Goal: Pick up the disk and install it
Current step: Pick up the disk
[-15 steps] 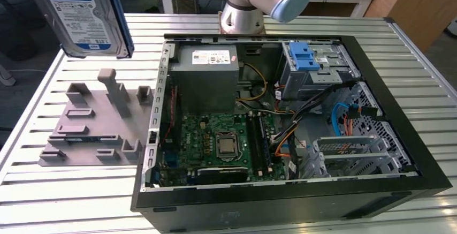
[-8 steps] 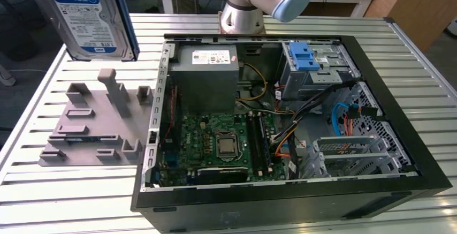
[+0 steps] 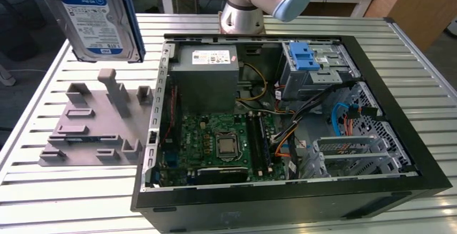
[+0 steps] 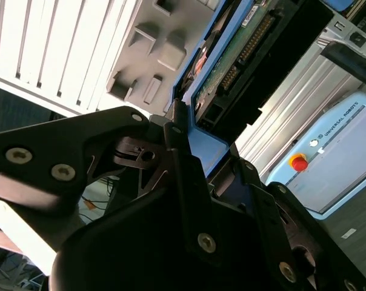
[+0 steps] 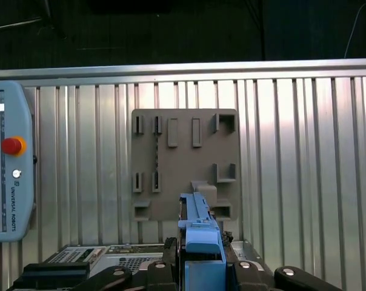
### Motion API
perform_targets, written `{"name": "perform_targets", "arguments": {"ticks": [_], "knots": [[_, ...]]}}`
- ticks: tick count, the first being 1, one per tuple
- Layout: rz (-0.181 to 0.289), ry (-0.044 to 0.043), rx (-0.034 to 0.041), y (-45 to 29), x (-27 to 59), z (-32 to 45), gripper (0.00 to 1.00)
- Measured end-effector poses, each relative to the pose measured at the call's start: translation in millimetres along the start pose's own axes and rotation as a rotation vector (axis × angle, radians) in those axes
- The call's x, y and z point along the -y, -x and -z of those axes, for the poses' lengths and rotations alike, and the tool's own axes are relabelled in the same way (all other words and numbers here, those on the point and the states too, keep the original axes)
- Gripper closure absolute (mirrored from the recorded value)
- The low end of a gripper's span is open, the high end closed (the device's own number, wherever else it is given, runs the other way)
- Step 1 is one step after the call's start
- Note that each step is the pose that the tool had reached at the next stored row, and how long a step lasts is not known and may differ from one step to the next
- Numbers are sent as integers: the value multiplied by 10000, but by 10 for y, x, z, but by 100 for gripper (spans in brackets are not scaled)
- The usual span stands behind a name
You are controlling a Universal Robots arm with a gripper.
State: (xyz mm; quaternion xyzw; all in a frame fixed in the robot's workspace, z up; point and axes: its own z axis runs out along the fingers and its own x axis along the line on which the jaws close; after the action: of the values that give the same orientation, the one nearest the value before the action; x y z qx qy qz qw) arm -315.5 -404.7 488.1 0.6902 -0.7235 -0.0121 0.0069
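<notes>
The disk (image 3: pixel 100 20), silver with a white-and-blue label and blue side rails, hangs upright in the air at the exterior view's upper left, above the grey holder plate (image 3: pixel 93 132). My gripper (image 5: pixel 201 267) is shut on it, with black fingers clamped on both sides of its blue rail (image 5: pixel 201 233). In the second wrist view the gripper (image 4: pixel 210 157) holds the disk (image 4: pixel 243 54) with its green circuit board showing. The open computer case (image 3: pixel 286 194) lies to the exterior view's right of the disk.
Inside the case are a grey power supply box (image 3: pixel 203 78), a silver cage with a blue latch (image 3: pixel 314 62), the motherboard (image 3: pixel 214 143) and loose cables. The holder plate (image 5: pixel 186 163) has upright pegs. A teach pendant (image 5: pixel 7 163) lies on the slatted metal table (image 3: pixel 71 191).
</notes>
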Motion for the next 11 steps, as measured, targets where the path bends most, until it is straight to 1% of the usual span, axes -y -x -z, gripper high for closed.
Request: {"name": "perform_targets", "arguments": {"ticks": [7, 11], "knots": [[1, 0, 0, 4, 127, 2, 64], [0, -1, 0, 3, 181, 2, 64]]}}
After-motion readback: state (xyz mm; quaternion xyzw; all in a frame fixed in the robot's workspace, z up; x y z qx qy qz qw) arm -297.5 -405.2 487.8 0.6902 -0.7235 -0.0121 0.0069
